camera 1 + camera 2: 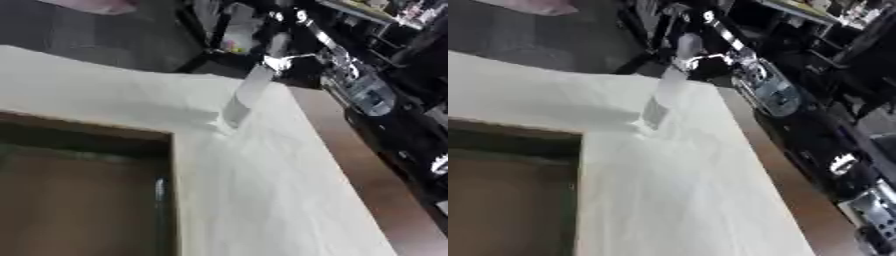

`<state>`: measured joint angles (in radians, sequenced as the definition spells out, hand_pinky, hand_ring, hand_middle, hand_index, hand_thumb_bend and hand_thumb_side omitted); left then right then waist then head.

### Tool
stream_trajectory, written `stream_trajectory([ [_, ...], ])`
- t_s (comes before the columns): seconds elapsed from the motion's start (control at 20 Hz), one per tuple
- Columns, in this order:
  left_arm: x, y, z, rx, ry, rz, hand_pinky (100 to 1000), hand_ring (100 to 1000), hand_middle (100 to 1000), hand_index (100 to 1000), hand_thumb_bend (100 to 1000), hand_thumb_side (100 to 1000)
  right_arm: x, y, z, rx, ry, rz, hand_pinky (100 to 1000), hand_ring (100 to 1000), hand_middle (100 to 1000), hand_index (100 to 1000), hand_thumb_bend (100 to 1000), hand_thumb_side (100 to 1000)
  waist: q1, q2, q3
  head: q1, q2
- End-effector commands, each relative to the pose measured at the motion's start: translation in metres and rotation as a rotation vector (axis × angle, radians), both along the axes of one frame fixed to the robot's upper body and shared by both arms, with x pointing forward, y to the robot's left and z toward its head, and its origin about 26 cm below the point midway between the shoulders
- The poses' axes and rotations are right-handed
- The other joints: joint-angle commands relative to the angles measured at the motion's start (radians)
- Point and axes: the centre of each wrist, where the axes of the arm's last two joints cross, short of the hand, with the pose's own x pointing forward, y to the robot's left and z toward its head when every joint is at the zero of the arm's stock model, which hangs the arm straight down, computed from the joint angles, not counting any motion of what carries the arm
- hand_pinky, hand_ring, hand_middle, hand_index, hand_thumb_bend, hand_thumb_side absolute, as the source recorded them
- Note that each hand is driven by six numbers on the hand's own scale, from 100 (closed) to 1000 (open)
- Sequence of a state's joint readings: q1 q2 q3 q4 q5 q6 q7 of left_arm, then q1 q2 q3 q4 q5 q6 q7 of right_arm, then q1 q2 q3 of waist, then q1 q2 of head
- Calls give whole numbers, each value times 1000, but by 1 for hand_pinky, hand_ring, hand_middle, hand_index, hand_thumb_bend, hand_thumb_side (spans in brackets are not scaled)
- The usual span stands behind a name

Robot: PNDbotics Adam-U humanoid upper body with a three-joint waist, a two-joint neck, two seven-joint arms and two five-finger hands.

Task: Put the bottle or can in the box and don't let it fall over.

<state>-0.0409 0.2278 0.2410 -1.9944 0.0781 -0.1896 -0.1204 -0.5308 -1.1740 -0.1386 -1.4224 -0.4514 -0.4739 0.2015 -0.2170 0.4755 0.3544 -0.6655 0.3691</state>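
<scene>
The right robot hand (284,62) grips the top of a clear bottle (246,97) tilted on the pale surface (262,190), far right of the open box (79,200); a tilted carry risks toppling; left robot hand unseen.

The tall, clear plastic bottle (247,97) stands near the far edge of the pale tabletop, its base down on the surface and its neck up against the dark clutter behind; it leans to the right in the tilted view, and its cap is too blurred to make out. The open brown cardboard box (171,165) fills the lower left, walls dark, floor brown. The bottle is outside it, just beyond its far right corner.
</scene>
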Motion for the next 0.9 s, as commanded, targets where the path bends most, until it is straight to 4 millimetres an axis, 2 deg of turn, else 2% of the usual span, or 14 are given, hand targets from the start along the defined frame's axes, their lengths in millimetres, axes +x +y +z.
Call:
stream_trajectory([
  [0.05, -3, 2, 0, 11, 11, 12, 610, 356, 761, 843, 143, 860, -7, 2, 14, -10, -25, 20, 723, 431, 411, 431, 274, 100, 4, -19, -5, 6, 10],
  [0.5, -3, 3, -1, 14, 17, 18, 611, 355, 762, 844, 145, 862, -9, 3, 14, 34, -23, 66, 725, 422, 402, 420, 250, 100, -2, -20, -8, 14, 19],
  [0.6, -3, 3, -1, 14, 18, 19, 611, 355, 762, 844, 146, 863, -9, 3, 14, 30, -18, 67, 745, 445, 426, 445, 212, 100, -3, -20, -7, 13, 18],
  [0.65, -3, 3, -1, 14, 19, 19, 612, 355, 762, 844, 146, 864, -9, 3, 13, 22, -16, 65, 786, 525, 514, 544, 192, 100, -3, -20, -7, 12, 17],
  [0.7, -3, 2, -1, 14, 19, 19, 612, 355, 762, 845, 146, 864, -9, 3, 13, 8, -14, 63, 820, 587, 578, 611, 232, 100, -3, -20, -8, 12, 15],
  [0.75, -3, 2, -1, 14, 20, 18, 612, 355, 763, 845, 147, 864, -9, 3, 13, -9, -11, 63, 873, 751, 735, 741, 269, 100, -3, -20, -8, 11, 14],
  [0.8, -3, 2, -1, 15, 21, 18, 612, 355, 763, 845, 147, 865, -9, 4, 13, -28, -9, 65, 907, 856, 825, 816, 242, 100, -3, -20, -9, 11, 13],
  [0.9, -3, 2, -2, 15, 24, 19, 613, 356, 763, 845, 147, 865, -10, 4, 14, -55, -15, 68, 943, 989, 954, 909, 429, 100, -2, -21, -11, 12, 13],
])
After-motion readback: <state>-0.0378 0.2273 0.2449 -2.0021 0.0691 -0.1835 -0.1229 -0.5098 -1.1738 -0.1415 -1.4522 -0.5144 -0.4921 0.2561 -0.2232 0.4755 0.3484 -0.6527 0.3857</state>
